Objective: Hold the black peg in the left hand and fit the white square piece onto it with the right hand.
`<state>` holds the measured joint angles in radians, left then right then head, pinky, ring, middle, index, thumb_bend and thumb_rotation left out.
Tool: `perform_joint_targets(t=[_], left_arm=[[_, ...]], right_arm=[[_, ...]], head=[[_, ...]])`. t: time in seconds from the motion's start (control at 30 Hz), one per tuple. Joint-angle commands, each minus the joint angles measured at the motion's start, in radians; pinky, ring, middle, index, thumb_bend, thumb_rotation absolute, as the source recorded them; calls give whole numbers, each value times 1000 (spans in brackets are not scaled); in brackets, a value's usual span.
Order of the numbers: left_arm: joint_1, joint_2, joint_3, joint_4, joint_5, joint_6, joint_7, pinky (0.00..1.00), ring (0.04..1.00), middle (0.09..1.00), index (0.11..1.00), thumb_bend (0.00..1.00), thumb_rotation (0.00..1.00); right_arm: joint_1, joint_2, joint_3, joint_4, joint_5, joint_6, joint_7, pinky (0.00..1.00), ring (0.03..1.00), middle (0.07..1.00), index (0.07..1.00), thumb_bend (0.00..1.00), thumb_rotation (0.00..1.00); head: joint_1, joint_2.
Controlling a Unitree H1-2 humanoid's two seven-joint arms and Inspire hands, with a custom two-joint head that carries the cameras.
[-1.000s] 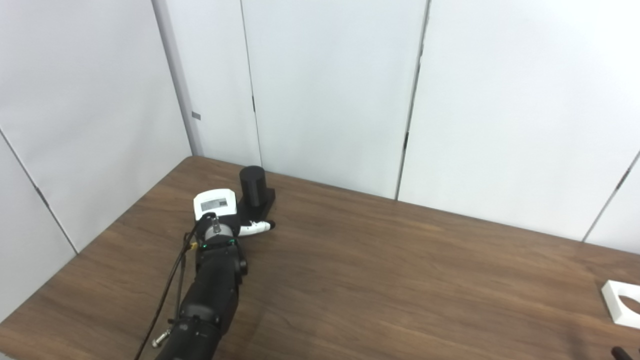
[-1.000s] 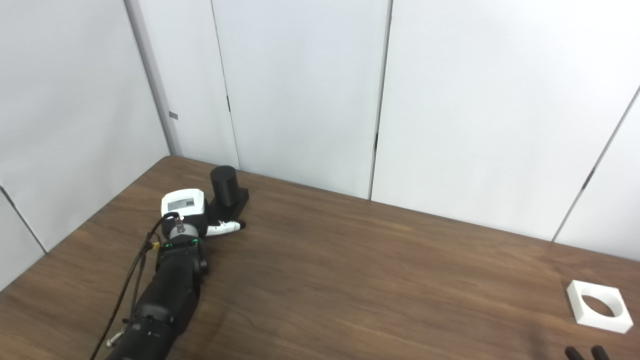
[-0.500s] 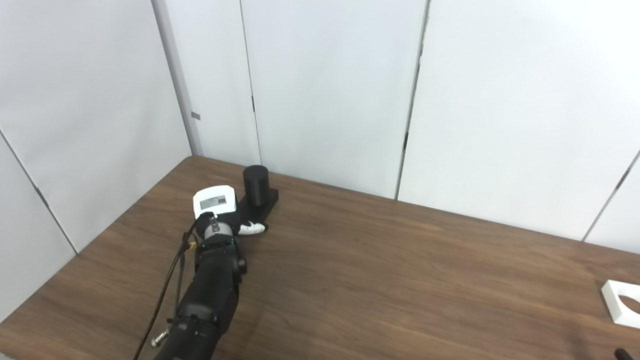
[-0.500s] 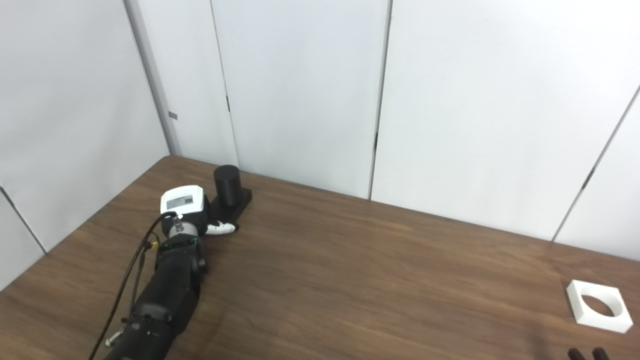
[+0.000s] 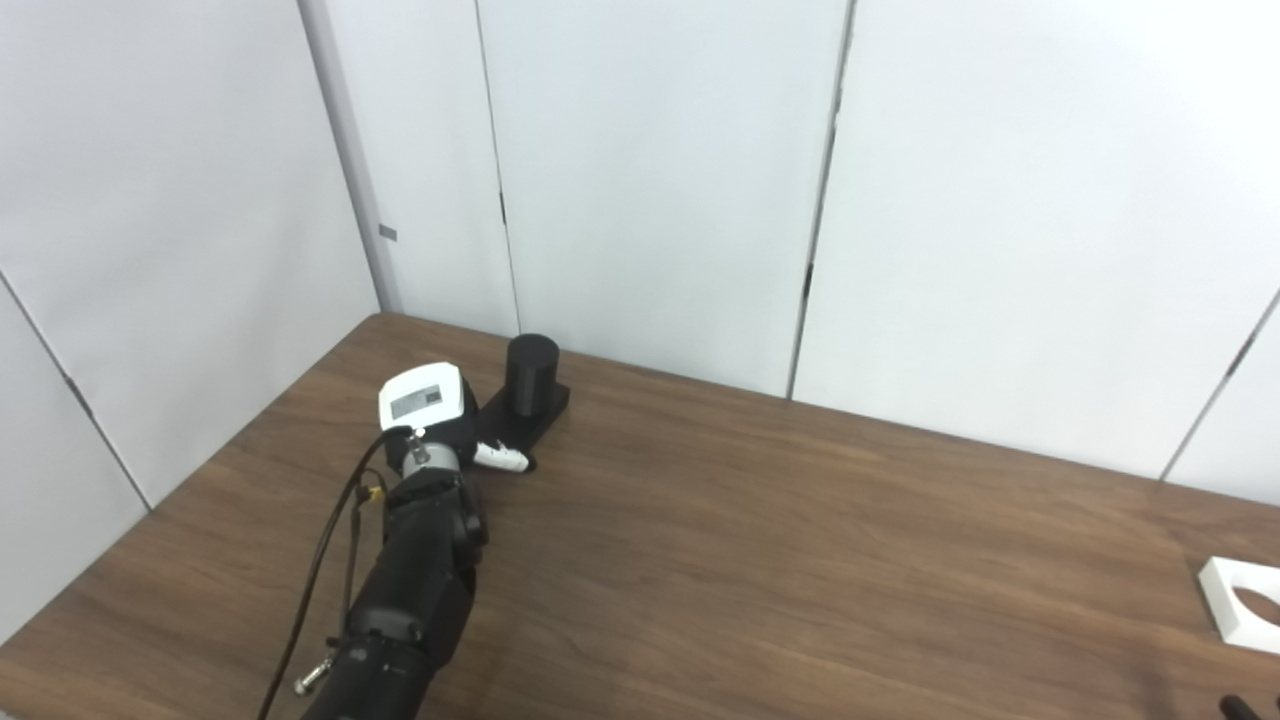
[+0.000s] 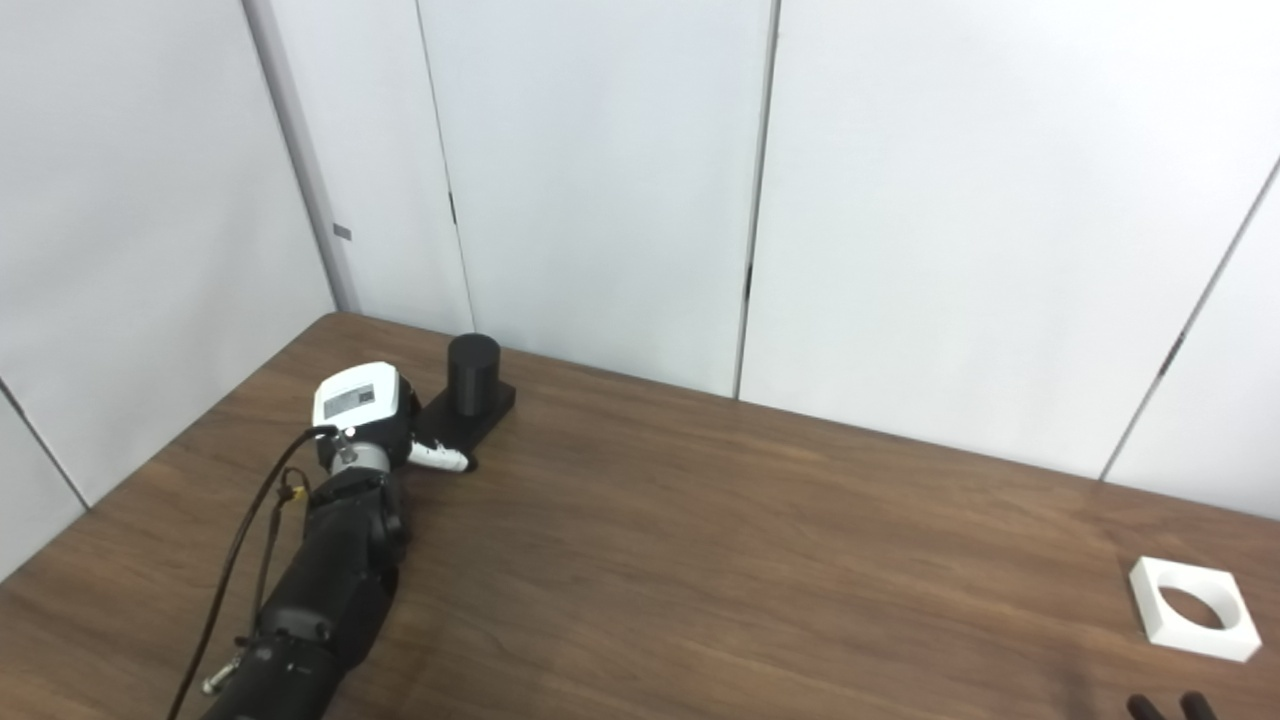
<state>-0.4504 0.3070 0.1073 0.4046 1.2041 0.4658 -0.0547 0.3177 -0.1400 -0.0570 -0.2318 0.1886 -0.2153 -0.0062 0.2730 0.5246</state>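
Far to the left, the left hand (image 5: 440, 420) lies against the square base of the black cylindrical peg (image 5: 532, 374), which stands upright on the dark wooden table (image 5: 760, 560); whether its fingers actually clasp the base cannot be told. Well apart, near the right edge, the white square piece with a round hole (image 6: 1192, 622) lies flat. Only dark fingertips (image 6: 1165, 706) of the right hand show below it, state unclear.

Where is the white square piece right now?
The white square piece lies flat on the table near its right edge, far from the black peg at the far left.
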Motion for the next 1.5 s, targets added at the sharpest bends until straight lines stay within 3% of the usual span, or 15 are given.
perform_joint_targets(t=[0.0, 0.27, 0.43, 0.6, 0.73, 0.87, 1.23, 1.47], left_arm=[[-26, 36, -13, -26, -10, 4, 22, 649, 769, 737, 488, 523, 58], [-24, 36, 1, -31, -72, 4, 13, 603, 762, 735, 488, 520, 57], [6, 52, -26, -87, -177, -4, 52, 474, 649, 649, 487, 517, 54], [43, 53, -48, -192, -281, -34, 64, 550, 705, 710, 487, 511, 52], [61, 65, -100, -289, -316, -22, 3, 562, 735, 761, 490, 506, 54], [74, 65, -143, -387, -332, -8, -41, 568, 726, 753, 491, 505, 54], [134, 9, -160, -637, -395, 2, -203, 638, 764, 741, 490, 502, 55], [202, -6, -180, -765, -520, -2, -297, 738, 830, 784, 490, 499, 54]], right_arm=[[40, 37, -1, 28, 1, 7, 1, 1000, 968, 918, 988, 744, 980], [39, 41, 2, 25, 4, 12, 2, 1000, 978, 924, 990, 737, 971], [41, 46, 2, 23, -2, 14, -3, 1000, 980, 916, 990, 724, 972], [46, 57, 1, 8, -28, 32, -26, 1000, 998, 912, 986, 680, 987], [48, 59, 1, 0, -28, 37, -34, 1000, 997, 911, 984, 640, 989], [51, 52, 7, -2, -34, 31, -34, 1000, 1000, 900, 985, 606, 998], [55, 62, 16, -17, -50, 36, -38, 1000, 992, 889, 1000, 590, 1000], [57, 77, 27, -35, -84, 57, -57, 1000, 976, 883, 1000, 555, 1000]], head=[[0, 1], [-19, 5], [-43, 5], [-61, 10], [-69, 15], [-83, 21], [-134, 46], [-181, 68]])
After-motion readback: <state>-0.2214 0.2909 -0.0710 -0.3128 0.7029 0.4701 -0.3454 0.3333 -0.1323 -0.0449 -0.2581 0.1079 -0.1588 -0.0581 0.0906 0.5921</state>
